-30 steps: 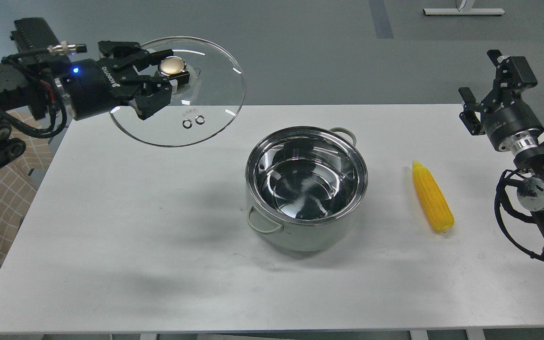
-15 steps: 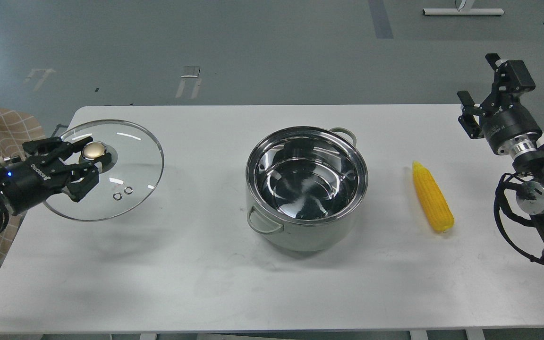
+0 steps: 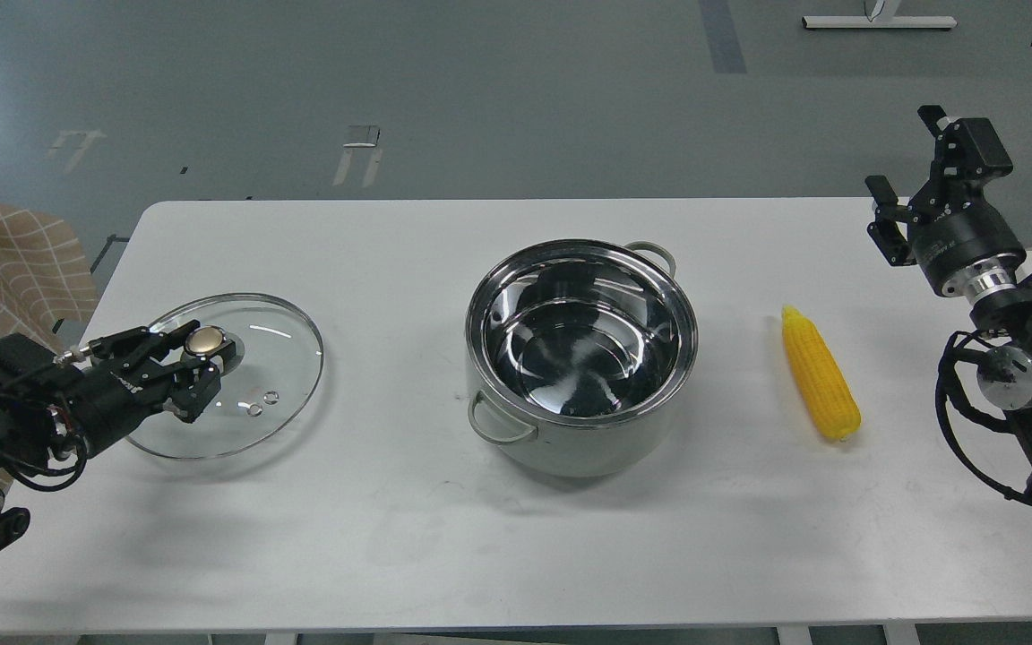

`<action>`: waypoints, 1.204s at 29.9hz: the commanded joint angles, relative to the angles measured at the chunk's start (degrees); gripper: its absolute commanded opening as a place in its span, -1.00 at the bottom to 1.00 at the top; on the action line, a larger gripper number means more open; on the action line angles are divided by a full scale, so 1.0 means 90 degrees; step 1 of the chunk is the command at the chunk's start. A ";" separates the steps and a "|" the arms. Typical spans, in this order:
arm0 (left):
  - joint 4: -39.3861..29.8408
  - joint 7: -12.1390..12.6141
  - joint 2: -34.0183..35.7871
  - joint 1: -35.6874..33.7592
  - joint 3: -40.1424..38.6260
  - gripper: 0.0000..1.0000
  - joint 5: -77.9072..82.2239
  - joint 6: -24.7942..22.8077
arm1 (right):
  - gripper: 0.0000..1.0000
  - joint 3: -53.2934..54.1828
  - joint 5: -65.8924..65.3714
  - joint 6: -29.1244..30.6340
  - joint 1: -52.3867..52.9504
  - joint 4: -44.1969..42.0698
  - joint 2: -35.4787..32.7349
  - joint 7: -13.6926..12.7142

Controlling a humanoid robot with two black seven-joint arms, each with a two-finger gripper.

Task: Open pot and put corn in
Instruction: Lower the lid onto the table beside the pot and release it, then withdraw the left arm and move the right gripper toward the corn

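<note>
Since the earlier pictures the glass lid [image 3: 234,374] has been carried down and to the left; it is now low over the left part of the table [image 3: 391,537], or already resting on it, which cannot be told. The left gripper [image 3: 198,363] is still clenched around the gold knob [image 3: 204,340]. To finish this step well, the lid should be set flat before the fingers are released, so that it is not dropped or slid. In the middle, the pot [image 3: 580,354] stands open and empty, unchanged. To its right, apart from it, the corn [image 3: 821,372] lies on the table, not yet touched. At the far right, the right gripper [image 3: 915,175] is held raised with fingers spread, almost where it was.
</note>
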 commanded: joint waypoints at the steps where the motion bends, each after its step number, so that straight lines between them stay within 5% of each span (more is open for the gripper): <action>1: 0.0396 -0.0001 -0.0291 -0.0009 -0.0007 -0.39 -0.0015 0.0000 | 1.00 0.0000 0.0000 0.0001 -0.0011 0.0000 0.0012 -0.0001; 6: 0.0534 -0.0001 -0.0448 -0.0019 0.0032 -0.19 -0.0307 0.0000 | 1.00 0.0000 0.0000 0.0001 -0.0011 0.0000 0.0012 -0.0001; 10: 0.0534 -0.0001 -0.0438 -0.0058 0.0012 0.25 -0.0356 0.0000 | 1.00 0.0000 0.0000 0.0001 -0.0011 0.0000 0.0002 -0.0001; 14: 0.0514 -0.0001 -0.0448 -0.0117 0.0003 0.45 -0.0395 0.0000 | 1.00 -0.0010 0.0000 0.0001 -0.0011 0.0009 0.0002 -0.0001; 24: 0.0456 -0.0001 -0.0360 -0.0175 -0.0026 0.50 -0.0552 0.0000 | 1.00 -0.0010 0.0000 0.0001 -0.0011 0.0019 0.0012 -0.0001; 32: -0.0169 -0.0001 0.0274 -0.1638 -0.0076 0.51 -0.2805 0.0000 | 1.00 -0.0146 -0.0088 0.0049 -0.0128 0.0185 -0.0251 -0.0001; 33: -0.0228 -0.0001 0.0381 -0.2007 -0.0085 0.51 -0.3368 -0.0093 | 1.00 -0.0340 -0.0243 0.0049 -0.0090 0.0233 -0.0378 -0.0001; 36: -0.0218 -0.0001 0.0470 -0.2877 -0.0095 0.54 -0.4959 -0.2038 | 1.00 -0.0945 -0.0993 0.0040 0.0066 0.0447 -0.0778 -0.0001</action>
